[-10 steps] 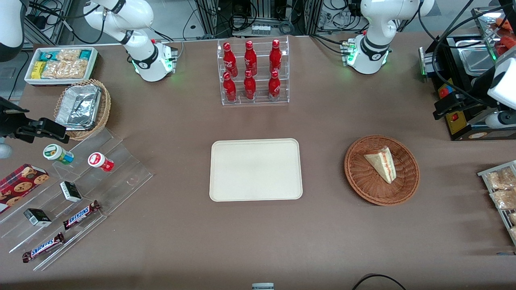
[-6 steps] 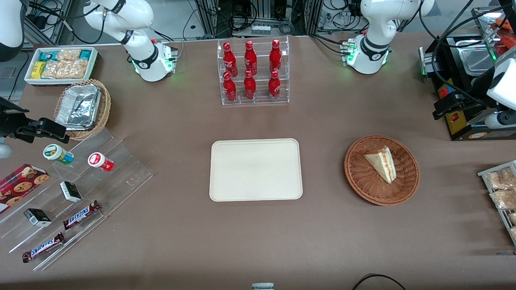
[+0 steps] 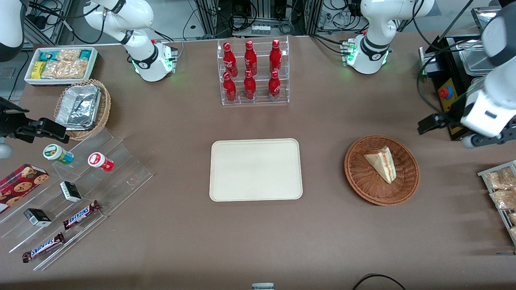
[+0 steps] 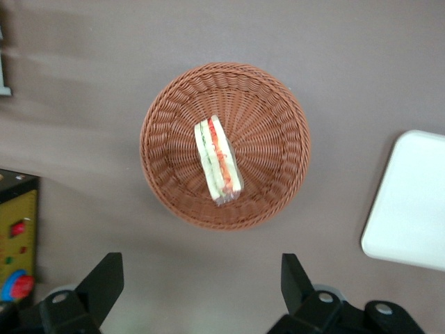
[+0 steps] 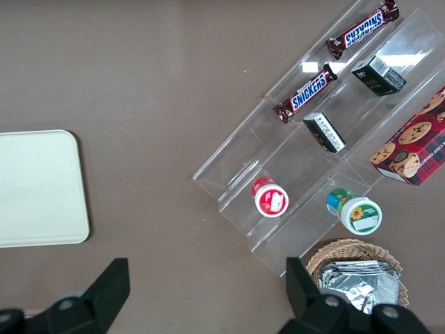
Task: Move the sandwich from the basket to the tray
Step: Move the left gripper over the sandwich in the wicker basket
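The sandwich (image 3: pixel 382 163) is a pale triangular wedge lying in the round reddish-brown basket (image 3: pixel 358 177), toward the working arm's end of the table. The cream-white tray (image 3: pixel 255 169) lies flat beside the basket, nothing on it. My left gripper (image 3: pixel 431 123) hangs high over the table, just off the basket's rim on the working arm's side and a little farther from the front camera. In the left wrist view the gripper (image 4: pixel 200 285) is open and holds nothing. The sandwich (image 4: pixel 218 161), showing red and green filling, rests in the basket (image 4: pixel 278 139), with a corner of the tray (image 4: pixel 410 202) beside it.
A clear rack of red bottles (image 3: pixel 253 72) stands farther from the front camera than the tray. A black box with a red button (image 3: pixel 445 94) and a wire rack of snack packets (image 3: pixel 502 193) flank the working arm. An acrylic snack stand (image 3: pixel 80 189) and a foil-lined basket (image 3: pixel 82 106) sit at the parked arm's end.
The left arm has swung out from over the black box toward the basket, and its gripper now hangs closer to the basket's rim. The sandwich, basket and tray have not moved.
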Robot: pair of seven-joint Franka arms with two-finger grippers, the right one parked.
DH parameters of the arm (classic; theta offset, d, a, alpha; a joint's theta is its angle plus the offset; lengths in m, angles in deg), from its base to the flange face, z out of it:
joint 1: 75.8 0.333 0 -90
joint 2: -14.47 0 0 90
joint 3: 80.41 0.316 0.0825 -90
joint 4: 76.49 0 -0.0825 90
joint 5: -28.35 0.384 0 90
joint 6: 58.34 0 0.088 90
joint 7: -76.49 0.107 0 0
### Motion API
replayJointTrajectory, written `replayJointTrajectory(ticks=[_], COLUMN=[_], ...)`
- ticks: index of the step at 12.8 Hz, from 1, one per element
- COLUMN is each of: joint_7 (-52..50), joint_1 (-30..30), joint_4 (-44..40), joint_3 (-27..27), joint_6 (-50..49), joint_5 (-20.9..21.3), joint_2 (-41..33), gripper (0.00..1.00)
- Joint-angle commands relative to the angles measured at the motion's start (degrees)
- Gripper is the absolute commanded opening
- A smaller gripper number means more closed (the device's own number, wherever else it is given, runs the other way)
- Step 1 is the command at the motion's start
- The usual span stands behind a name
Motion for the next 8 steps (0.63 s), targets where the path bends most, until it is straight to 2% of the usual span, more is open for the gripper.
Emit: replayJointTrajectory(ticks=[1, 4, 8], joint_7=[-6.2, -13.5, -15.8], joint_1=[-0.5, -1.2, -1.5], joint_4=[7.5, 17.3, 22.1], joint_3=[-0.8, -1.3, -1.4], joint_6=[7.2, 21.3, 27.7], joint_5=[0.5, 0.8, 0.9], joint_2=[-1.5, -0.9, 0.1], gripper=[1.00, 1.00, 1.00])
